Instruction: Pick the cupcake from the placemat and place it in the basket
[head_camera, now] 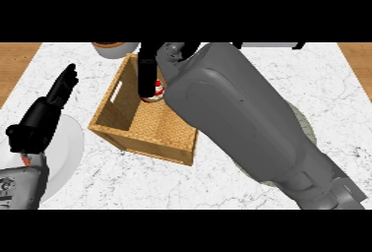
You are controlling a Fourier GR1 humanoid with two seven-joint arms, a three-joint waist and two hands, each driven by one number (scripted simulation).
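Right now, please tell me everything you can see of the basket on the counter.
The basket is a rectangular, open-topped box that looks woven, tan like wicker or light wood, with a slot handle cut in its left wall. It stands upright on the white marbled counter, turned at a slight angle. The right forearm crosses over its right side and hides that part. Inside, the right hand reaches down with fingers curled round the cupcake, near the far end. A white plate lies just left of it.

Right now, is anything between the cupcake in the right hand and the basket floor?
Nothing visible. The right hand holds the cupcake inside the basket, just above its woven floor, within the walls. The left hand rests open beside the basket, outside it.
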